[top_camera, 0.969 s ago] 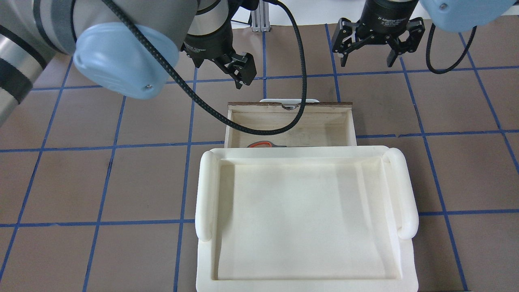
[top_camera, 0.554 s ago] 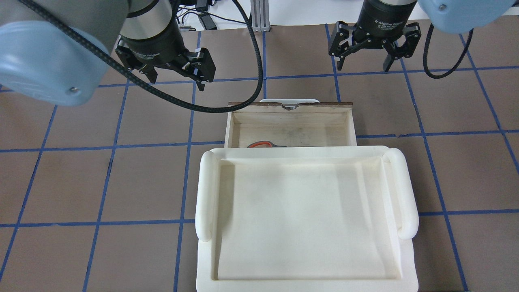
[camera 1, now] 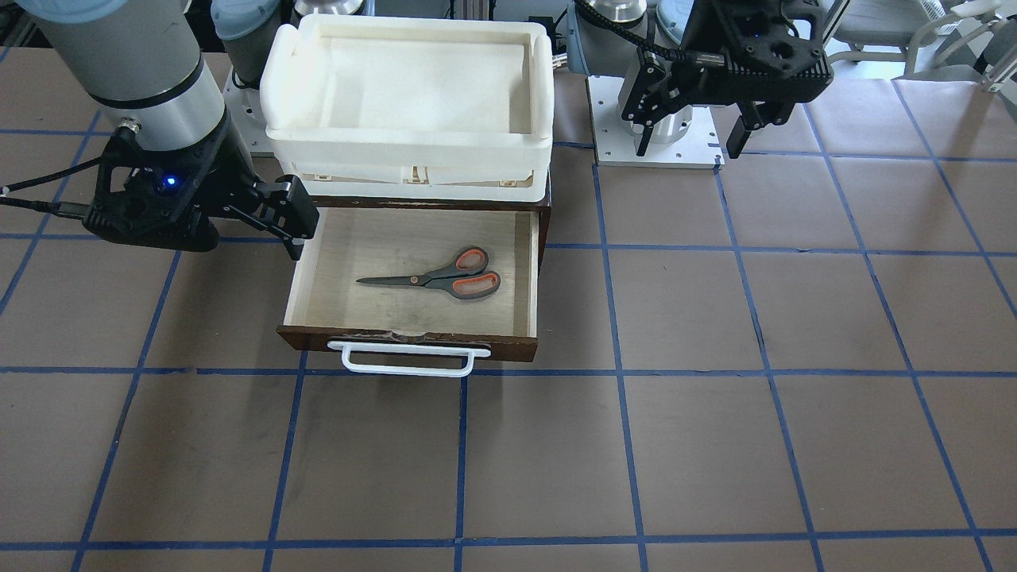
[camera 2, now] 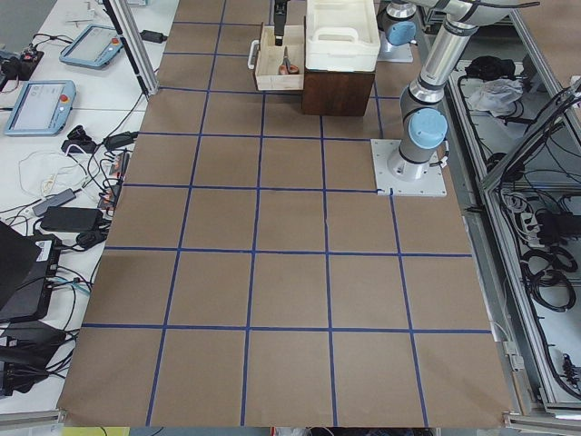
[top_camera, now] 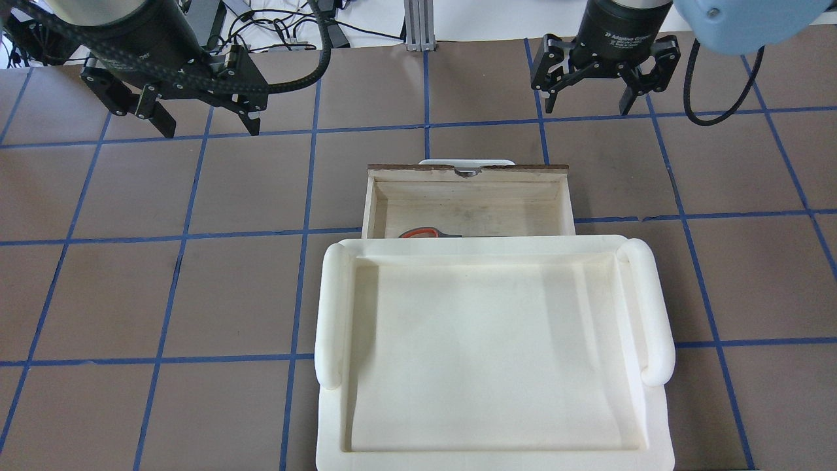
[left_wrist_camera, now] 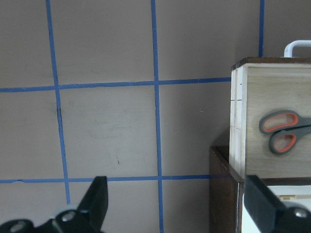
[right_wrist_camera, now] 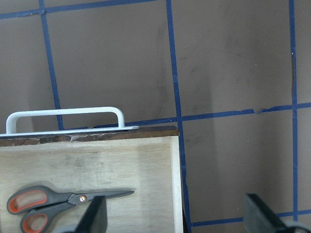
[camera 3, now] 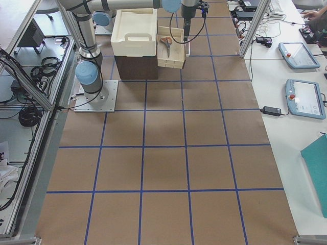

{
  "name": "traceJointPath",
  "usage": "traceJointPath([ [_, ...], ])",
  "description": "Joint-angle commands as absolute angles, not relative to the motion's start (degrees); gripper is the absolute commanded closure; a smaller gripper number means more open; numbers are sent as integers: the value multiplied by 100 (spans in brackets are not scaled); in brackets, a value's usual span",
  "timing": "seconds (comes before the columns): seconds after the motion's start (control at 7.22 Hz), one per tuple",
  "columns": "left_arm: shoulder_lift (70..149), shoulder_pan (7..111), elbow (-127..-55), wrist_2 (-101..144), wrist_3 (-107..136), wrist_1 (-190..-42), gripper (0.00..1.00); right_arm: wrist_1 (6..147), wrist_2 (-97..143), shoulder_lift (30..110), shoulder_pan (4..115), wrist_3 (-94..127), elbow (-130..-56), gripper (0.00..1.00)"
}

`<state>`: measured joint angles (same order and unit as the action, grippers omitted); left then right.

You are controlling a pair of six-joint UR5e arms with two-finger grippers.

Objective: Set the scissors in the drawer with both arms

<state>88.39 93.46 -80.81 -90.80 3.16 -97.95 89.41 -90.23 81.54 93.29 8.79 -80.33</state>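
The scissors [camera 1: 445, 276] lie flat on the floor of the open drawer [camera 1: 357, 314], blades pointing toward my right arm's side. In the overhead view only an orange handle loop of the scissors [top_camera: 422, 233] shows past the tray's edge, inside the drawer [top_camera: 467, 196]. My left gripper [top_camera: 208, 127] is open and empty, hovering over the table left of the drawer. My right gripper [top_camera: 590, 104] is open and empty, beyond the drawer's right front corner. The left wrist view shows the scissors [left_wrist_camera: 284, 131]. The right wrist view shows the scissors [right_wrist_camera: 58, 204] below the white handle [right_wrist_camera: 63, 116].
A large white foam tray [top_camera: 333, 307] sits on top of the dark brown cabinet [camera 2: 338, 89] that holds the drawer. The brown table top has a blue tape grid. Cables and tablets lie beyond the table's far edge.
My left gripper has swung left, away from the drawer's front corner, and turned; its cable no longer hangs over the drawer. My right gripper has barely moved. The scissors have not moved.
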Motion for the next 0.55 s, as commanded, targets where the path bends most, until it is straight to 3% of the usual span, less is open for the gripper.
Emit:
traceJointPath([
  [0.0, 8745, 9325, -8348, -9070, 247, -9661, 0, 8930, -9026, 8147, 9334, 879, -8042, 0],
  [0.42, 8798, 9343, -8420, -9044, 255, -9167, 0, 8930, -9026, 8147, 9334, 879, -8042, 0],
])
